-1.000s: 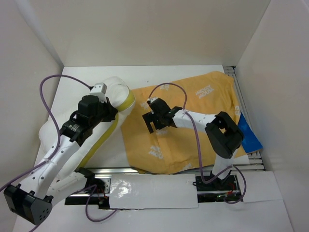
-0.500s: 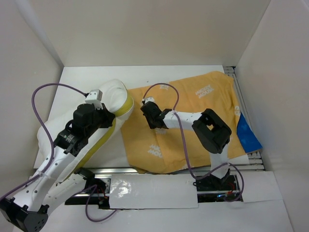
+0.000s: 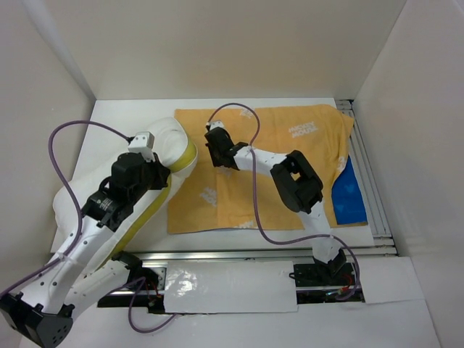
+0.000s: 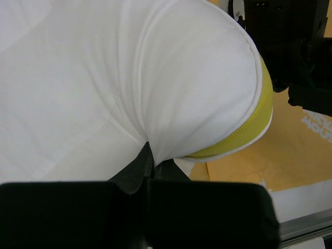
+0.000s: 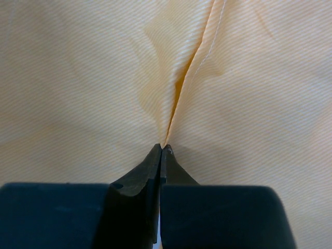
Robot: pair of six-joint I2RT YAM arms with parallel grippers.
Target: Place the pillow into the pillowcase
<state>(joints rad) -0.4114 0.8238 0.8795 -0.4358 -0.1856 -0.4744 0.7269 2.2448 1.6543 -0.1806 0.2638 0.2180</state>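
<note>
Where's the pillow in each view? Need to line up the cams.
Top external: pillow left of centre, beside the fabric's left edge.
Left wrist: pillow fills most of the frame.
Right wrist: not in it.
Shared landmark: orange pillowcase.

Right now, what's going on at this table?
The left hand is shut on a pinch of the white pillow at the left side of the table. The right hand is shut on a fold of the pillowcase, near its edge next to the pillow. The pillowcase lies spread out, orange side up, and the pillow is not yet inside it.
</note>
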